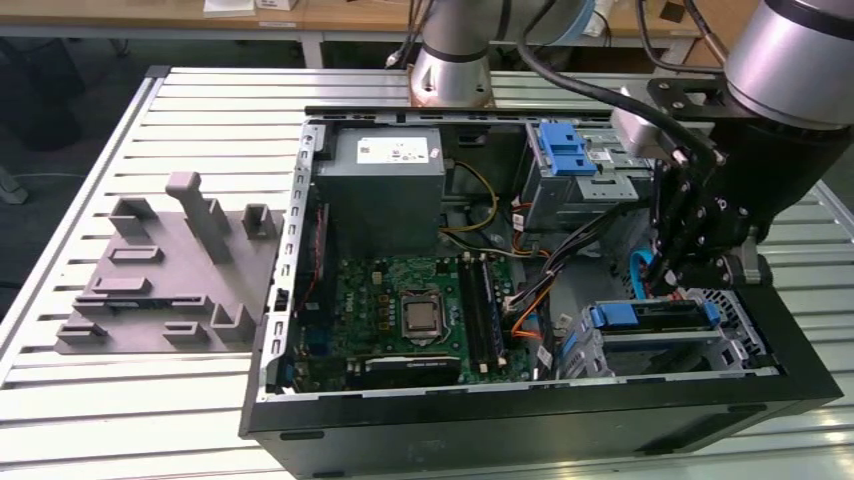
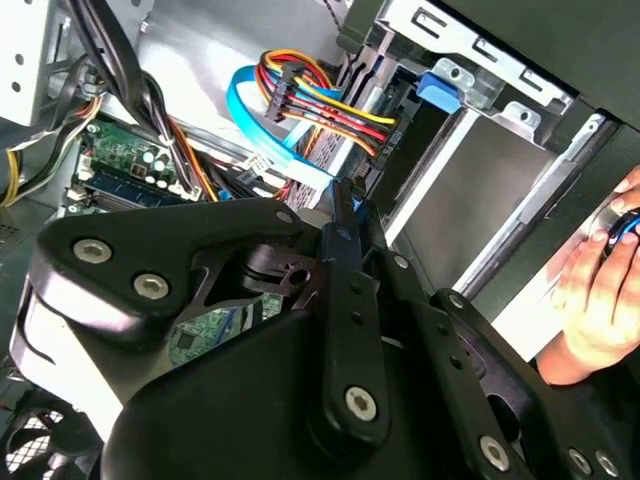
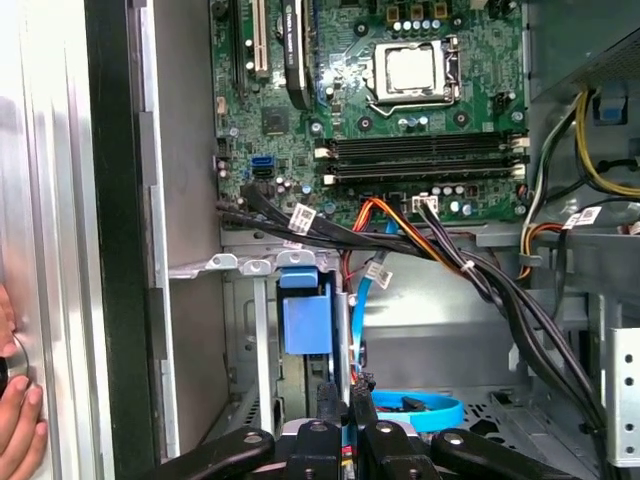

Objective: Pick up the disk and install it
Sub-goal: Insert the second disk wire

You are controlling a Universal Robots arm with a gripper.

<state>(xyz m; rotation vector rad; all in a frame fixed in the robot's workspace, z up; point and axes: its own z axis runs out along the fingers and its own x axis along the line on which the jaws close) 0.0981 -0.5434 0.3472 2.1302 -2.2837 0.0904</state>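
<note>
Gripper (image 1: 705,268) inside case, beside blue-bracketed disk (image 1: 654,316) in bay.

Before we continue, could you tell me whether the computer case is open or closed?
Open: the computer case lies with no side cover, its motherboard exposed in the exterior view.

Table (image 1: 80,420): ribbed bare metal, satin sheen. Case (image 1: 534,425): matt black outside, dull grey sheet metal inside. Motherboard (image 1: 400,310): green, semi-gloss. Fixture (image 1: 160,290) at case's 9 o'clock: matt grey plastic. Gripper (image 1: 694,265): matt black metal. Latch (image 3: 306,318): smooth blue plastic. Flat cable (image 2: 262,125): glossy blue.
</note>
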